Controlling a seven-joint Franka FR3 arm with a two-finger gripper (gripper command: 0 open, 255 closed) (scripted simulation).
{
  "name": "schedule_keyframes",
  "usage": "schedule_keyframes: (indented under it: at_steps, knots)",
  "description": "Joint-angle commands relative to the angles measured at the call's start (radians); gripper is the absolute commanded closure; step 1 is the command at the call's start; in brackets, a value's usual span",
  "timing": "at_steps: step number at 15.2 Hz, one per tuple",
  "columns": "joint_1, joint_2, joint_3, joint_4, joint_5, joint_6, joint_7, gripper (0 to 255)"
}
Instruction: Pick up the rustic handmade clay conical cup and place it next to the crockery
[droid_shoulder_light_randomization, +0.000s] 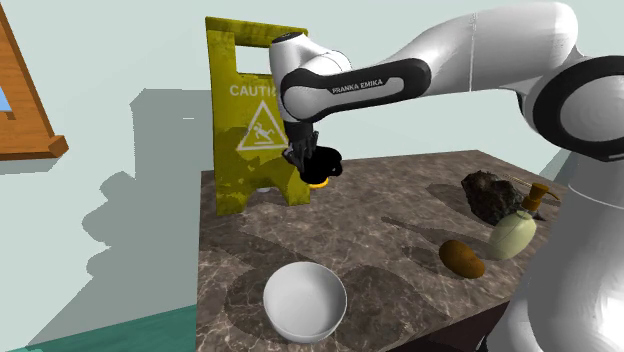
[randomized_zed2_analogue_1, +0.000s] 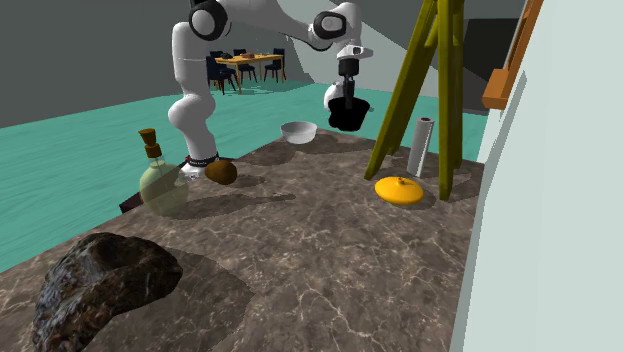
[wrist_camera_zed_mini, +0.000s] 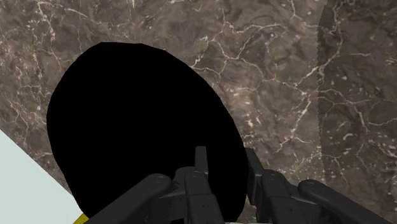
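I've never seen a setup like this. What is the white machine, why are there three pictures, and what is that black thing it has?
The machine is a white robot arm mounted beside a marbled table. One picture looks over its shoulder, the second faces it from across the table, and the third comes from a camera on its hand. The hand, called the end effector, has two black fingers. They are clasped on a black cup, which is held above the table. On the table are a white bowl, a yellow caution sign, a flat orange thing, a grey cylinder, a corked bottle, a brown lump and a dark rock.
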Motion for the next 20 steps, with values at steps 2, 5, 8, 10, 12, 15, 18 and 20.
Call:
schedule_keyframes:
  at_steps: [2,5,8,10,12,15,18,20]
  knots:
    - [0.032,0.03,0.022,0.035,-0.005,-0.023,0.052,255]
    - [0.031,0.033,0.021,0.001,-0.009,0.014,0.063,255]
    - [0.03,0.039,0.02,-0.032,-0.013,0.051,0.074,255]
    - [0.029,0.043,0.019,-0.052,-0.016,0.074,0.082,255]
    - [0.029,0.049,0.018,-0.071,-0.02,0.098,0.09,255]
    - [0.028,0.059,0.017,-0.098,-0.026,0.133,0.102,255]
    - [0.028,0.07,0.016,-0.123,-0.033,0.167,0.114,255]
    - [0.027,0.079,0.014,-0.139,-0.038,0.19,0.123,255]
